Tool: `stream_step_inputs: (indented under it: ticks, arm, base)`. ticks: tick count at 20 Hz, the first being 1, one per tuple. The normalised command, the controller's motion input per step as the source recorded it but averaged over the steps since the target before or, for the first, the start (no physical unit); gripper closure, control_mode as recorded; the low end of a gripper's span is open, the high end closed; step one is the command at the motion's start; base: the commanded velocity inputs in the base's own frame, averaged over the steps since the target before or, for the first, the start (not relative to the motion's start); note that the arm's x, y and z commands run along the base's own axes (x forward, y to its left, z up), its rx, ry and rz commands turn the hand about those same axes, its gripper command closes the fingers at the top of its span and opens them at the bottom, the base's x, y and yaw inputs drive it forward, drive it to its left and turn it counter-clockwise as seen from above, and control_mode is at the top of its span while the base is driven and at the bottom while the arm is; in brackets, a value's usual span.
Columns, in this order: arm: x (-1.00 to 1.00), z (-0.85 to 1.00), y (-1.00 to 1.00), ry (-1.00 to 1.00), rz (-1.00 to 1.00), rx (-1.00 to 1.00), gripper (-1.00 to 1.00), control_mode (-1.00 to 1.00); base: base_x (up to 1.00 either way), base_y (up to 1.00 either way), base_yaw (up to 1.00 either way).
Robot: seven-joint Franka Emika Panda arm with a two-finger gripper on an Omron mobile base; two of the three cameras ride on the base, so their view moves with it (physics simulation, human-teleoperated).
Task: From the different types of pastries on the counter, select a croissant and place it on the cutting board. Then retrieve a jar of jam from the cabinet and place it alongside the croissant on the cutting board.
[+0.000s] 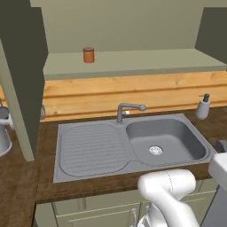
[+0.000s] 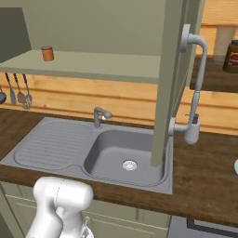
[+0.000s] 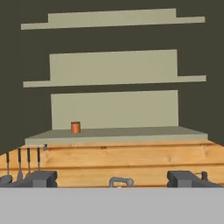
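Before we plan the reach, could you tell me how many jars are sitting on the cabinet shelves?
1: the jar of jam stands on the lowest shelf, towards its left end. The two upper shelves look bare in the hand view.

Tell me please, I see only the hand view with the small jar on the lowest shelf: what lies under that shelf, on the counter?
Observer: A grey sink is set into the dark counter, directly below the cabinet. Its basin is on the right side.
Operator: Are the cabinet doors out of the way?
Observer: Yes. The left door and the right door both stand open, so the jar of jam is exposed.
Operator: Is there another jar I could confuse with it?
Observer: In the right base view a taller dark jar with a label stands beyond the right door, outside the cabinet.
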Motion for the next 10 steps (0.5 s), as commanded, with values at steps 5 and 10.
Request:
stream_step_inputs:
  ticks: [5, 10]
  arm:
    - [0.05, 0.61, 0.02, 0.0, 0.0, 0.0, -1.0, -1.0]
    - [0.25, 0.83, 0.02, 0.0, 0.0, -0.01, -1.0, -1.0]
  base:
    - [0.0, 0.0, 0.0]
    - [0.0, 0.0, 0.0]
